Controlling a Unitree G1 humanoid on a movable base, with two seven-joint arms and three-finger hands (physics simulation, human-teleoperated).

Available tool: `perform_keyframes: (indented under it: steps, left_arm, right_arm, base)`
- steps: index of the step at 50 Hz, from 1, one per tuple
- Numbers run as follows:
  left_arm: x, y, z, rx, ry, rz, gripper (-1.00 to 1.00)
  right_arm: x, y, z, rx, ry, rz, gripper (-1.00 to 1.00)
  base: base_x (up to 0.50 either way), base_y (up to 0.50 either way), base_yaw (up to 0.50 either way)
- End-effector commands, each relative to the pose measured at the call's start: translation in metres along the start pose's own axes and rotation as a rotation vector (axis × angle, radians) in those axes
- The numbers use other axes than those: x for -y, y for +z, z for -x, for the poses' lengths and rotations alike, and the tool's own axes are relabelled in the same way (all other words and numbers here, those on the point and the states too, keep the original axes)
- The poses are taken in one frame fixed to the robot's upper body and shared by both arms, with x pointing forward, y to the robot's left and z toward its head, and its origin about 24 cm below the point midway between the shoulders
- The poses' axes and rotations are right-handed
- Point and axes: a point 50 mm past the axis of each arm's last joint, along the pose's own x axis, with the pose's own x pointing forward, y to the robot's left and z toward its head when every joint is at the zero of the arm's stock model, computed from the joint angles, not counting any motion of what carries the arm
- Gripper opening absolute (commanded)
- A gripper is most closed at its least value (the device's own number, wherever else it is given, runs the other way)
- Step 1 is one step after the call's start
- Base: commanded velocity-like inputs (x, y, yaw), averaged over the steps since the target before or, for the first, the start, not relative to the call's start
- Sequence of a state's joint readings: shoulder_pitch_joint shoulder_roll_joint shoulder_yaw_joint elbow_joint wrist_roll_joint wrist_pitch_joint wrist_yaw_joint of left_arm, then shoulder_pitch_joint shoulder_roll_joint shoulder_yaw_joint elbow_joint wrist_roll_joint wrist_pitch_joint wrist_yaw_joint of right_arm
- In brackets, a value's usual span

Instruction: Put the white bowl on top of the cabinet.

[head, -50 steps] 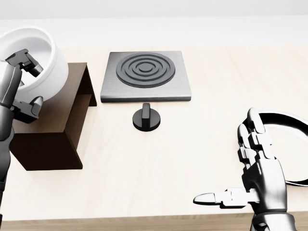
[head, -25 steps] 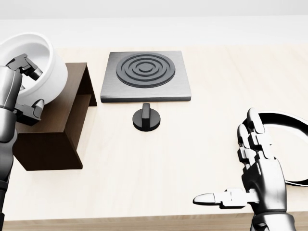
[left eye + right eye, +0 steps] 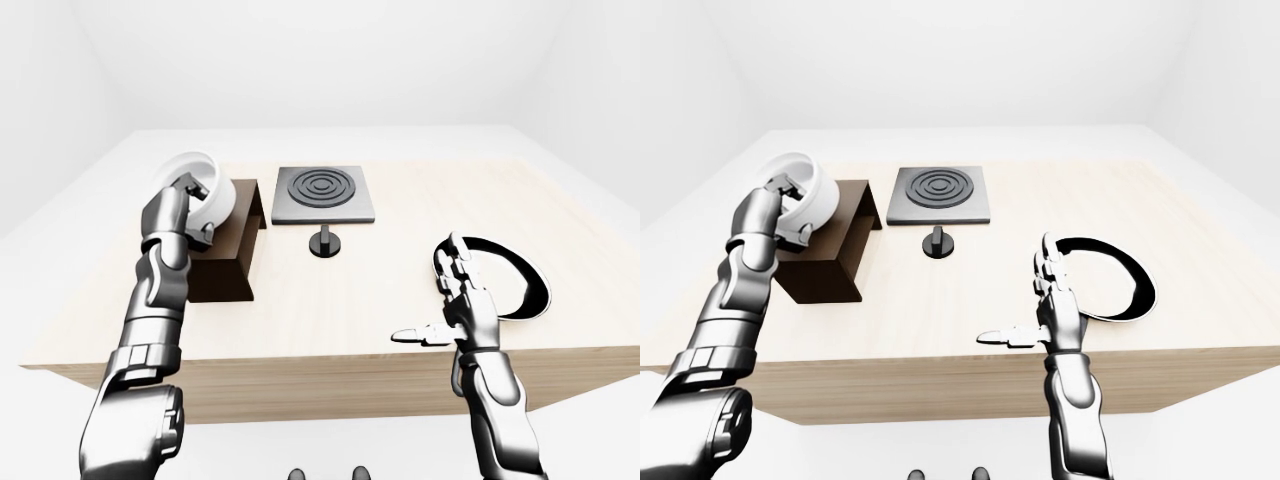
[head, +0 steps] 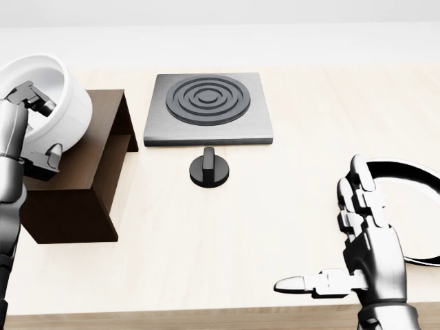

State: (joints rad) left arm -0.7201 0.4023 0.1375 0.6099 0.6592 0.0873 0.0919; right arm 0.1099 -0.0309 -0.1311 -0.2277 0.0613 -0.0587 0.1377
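Note:
The white bowl is tilted at the head view's upper left, over the left end of the dark brown cabinet. My left hand is shut on its rim, fingers inside and thumb outside. I cannot tell whether the bowl's base touches the cabinet top. The left-eye view shows the bowl lifted against the cabinet's left side. My right hand hovers open over the table's lower right, thumb pointing left, holding nothing.
A dark grey square hob plate with rings lies right of the cabinet, with a black knob just below it. A black-rimmed white plate sits at the right edge, behind my right hand. The table edge runs along the bottom.
The left hand has carried the bowl slightly left and down over the cabinet. The right hand has hardly moved.

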Motion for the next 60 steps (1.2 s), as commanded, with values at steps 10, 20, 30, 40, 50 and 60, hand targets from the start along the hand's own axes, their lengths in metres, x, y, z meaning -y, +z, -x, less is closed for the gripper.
perform_keyframes:
  steps: [10, 20, 30, 40, 50, 60]
  left_arm:
    - [0.001, -0.006, -0.003, -0.042, 0.065, 0.017, -1.0]
    - [0.009, -0.011, -0.004, -0.079, 0.059, 0.021, -1.0]
    - [0.014, -0.002, -0.005, -0.054, 0.033, 0.015, 1.0]
    - [0.012, 0.001, -0.004, -0.032, 0.035, 0.007, 1.0]
    - [0.012, 0.003, -0.003, -0.019, 0.035, 0.0, 1.0]
    - [0.012, 0.003, -0.003, -0.024, 0.042, 0.006, 1.0]
  right_arm:
    - [-0.001, -0.001, 0.001, 0.0, 0.003, 0.003, 1.0]
    - [-0.002, -0.001, 0.0, 0.0, 0.004, 0.005, 1.0]
    - [-0.002, 0.0, 0.001, 0.001, 0.005, 0.004, 1.0]
    - [-0.002, -0.001, 0.002, 0.0, 0.006, 0.005, 1.0]
    - [-0.002, -0.001, 0.001, 0.0, 0.008, 0.005, 1.0]
    - [-0.002, -0.001, 0.001, 0.001, 0.008, 0.005, 1.0]
  base:
    - [0.0, 0.0, 0.0]
    - [0.0, 0.0, 0.0]
    - [0.0, 0.0, 0.0]
    - [0.0, 0.0, 0.0]
    - [0.0, 0.0, 0.0]
    - [0.0, 0.0, 0.0]
